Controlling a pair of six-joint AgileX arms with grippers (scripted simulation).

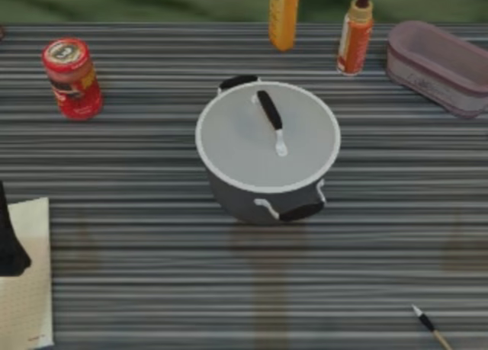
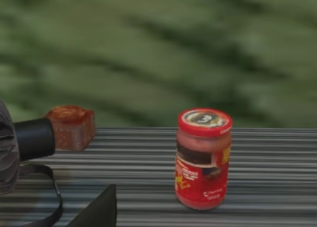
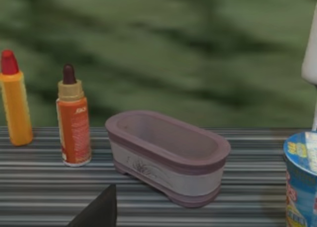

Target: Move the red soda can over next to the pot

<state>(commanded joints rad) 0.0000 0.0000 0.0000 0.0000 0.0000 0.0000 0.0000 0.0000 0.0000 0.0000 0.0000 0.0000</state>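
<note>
The red soda can stands upright at the table's back left, well to the left of the pot and apart from it. It has yellow and white label marks. In the left wrist view the can stands ahead on the striped tabletop. The grey pot sits mid-table under a white-rimmed lid with a black handle. My left gripper hangs at the left edge, in front of the can, open and empty. One dark finger shows. My right gripper is out of the top view, open, with one finger showing.
A yellow-orange bottle, an orange bottle with a dark cap and an oblong mauve container line the back right. A cream sheet lies front left, a pen front right. A brown cube sits near the can.
</note>
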